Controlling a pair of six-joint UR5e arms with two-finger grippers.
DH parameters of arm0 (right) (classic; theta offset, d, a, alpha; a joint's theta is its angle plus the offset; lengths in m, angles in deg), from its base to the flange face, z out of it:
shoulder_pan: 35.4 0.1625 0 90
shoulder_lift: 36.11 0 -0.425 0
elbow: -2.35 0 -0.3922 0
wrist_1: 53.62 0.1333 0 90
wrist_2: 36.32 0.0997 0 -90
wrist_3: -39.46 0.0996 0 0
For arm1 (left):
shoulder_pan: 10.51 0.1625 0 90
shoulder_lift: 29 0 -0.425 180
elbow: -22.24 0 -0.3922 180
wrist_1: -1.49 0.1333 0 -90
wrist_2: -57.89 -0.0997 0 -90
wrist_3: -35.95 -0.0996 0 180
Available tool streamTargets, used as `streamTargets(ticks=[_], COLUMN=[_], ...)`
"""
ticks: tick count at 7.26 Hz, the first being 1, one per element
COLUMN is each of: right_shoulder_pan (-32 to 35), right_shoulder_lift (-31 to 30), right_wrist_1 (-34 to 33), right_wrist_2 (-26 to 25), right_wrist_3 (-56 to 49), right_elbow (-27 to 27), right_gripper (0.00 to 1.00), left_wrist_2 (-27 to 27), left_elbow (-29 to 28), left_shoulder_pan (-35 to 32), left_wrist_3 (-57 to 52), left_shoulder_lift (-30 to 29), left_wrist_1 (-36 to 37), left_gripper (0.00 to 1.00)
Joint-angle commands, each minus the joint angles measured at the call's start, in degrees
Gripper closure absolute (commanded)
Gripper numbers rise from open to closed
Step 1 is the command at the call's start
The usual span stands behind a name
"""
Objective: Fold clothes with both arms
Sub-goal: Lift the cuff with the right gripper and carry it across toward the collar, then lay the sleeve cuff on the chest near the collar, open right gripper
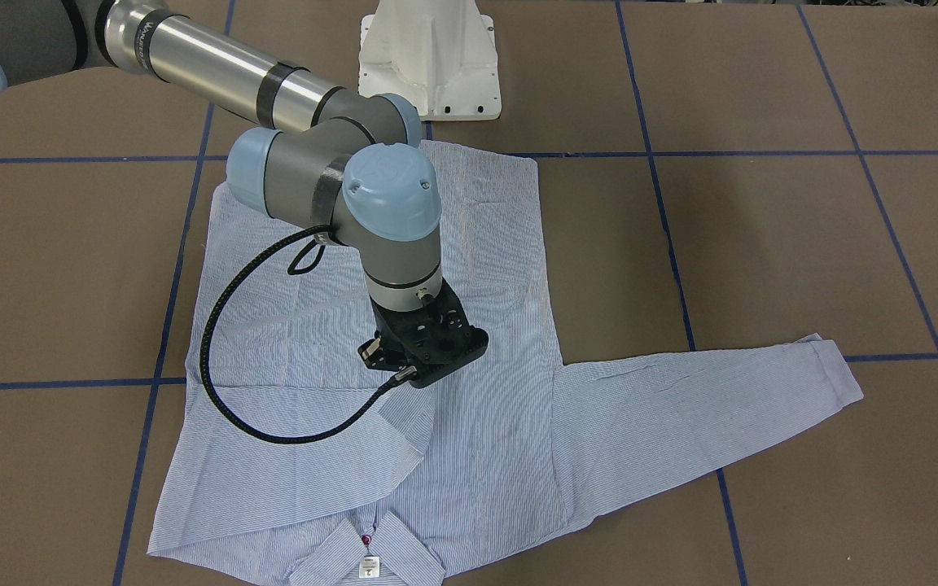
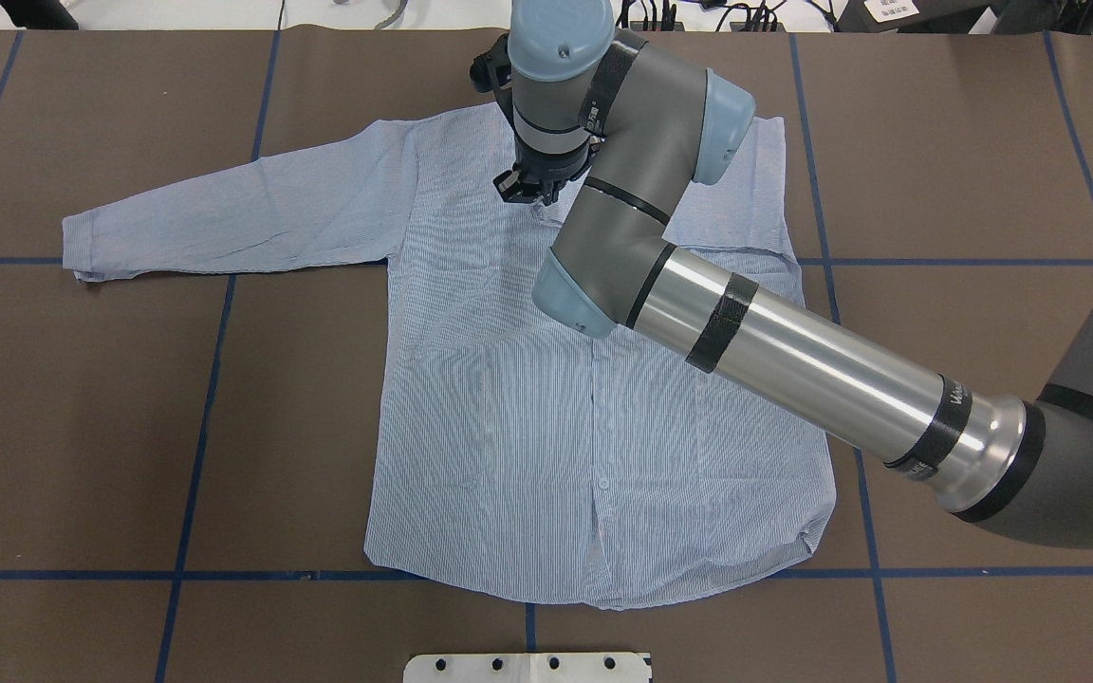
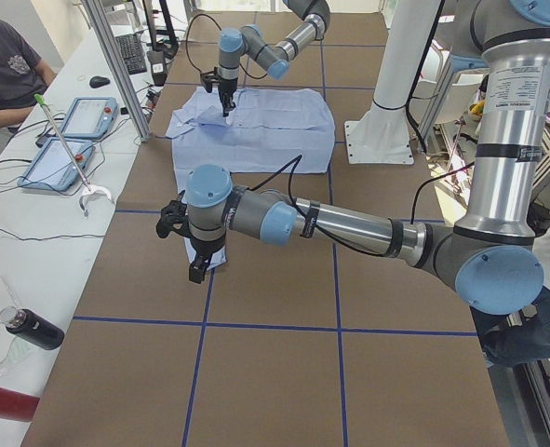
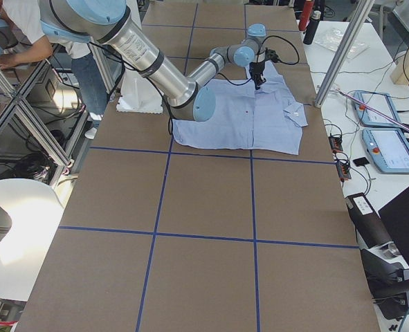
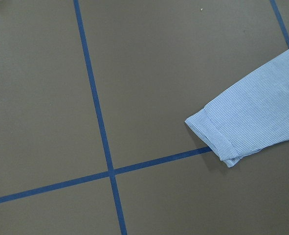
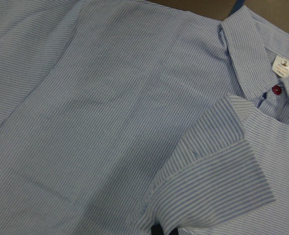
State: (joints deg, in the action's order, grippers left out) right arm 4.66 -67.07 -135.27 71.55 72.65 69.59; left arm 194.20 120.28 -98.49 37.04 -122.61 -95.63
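Note:
The light blue striped shirt lies flat, front up, on the brown table, collar and white label at the far side. Its right sleeve is folded across the chest, cuff held up off the shirt. My right gripper points down, holding that cuff. In the right wrist view its dark tips sit close together on the sleeve's edge. The left sleeve stretches straight out. My left gripper hangs near that cuff; I cannot tell whether it is open or shut.
The white pedestal base stands at the robot's side of the shirt. Blue tape lines grid the table. Beyond the far edge are metal posts, a side table with tablets, a dark bottle and a seated person.

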Motion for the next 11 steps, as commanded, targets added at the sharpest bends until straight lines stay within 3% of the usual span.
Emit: streamTargets(ticks=[1,2,7,9,11], right_shoulder_pan=[-1.5,-3.6,-3.6,-3.7,-3.8], right_shoulder_lift=[0.3,0.5,-3.7,-4.0,-1.9], right_wrist_1=[9.4,13.1,15.4,18.0,21.0], right_wrist_2=[-4.0,-10.1,-10.8,-11.4,-11.4], right_wrist_3=[7.2,9.2,18.8,29.1,31.5], right_elbow=[-0.3,-0.2,-1.4,-6.3,-13.1], right_gripper=[0.01,0.01,0.02,0.03,0.04], left_wrist_2=[0.0,-0.1,0.1,0.1,0.1], left_elbow=[-0.2,-0.4,-1.8,-1.8,-1.8], left_shoulder_pan=[0.1,0.1,0.1,0.0,0.0], left_wrist_3=[0.1,0.1,6.1,6.2,6.3], left_shoulder_lift=[-0.1,-0.1,-1.2,-1.2,-1.2], left_wrist_1=[0.0,0.0,-0.5,-0.9,-0.9], left_gripper=[0.01,0.01,0.01,0.0,0.0])
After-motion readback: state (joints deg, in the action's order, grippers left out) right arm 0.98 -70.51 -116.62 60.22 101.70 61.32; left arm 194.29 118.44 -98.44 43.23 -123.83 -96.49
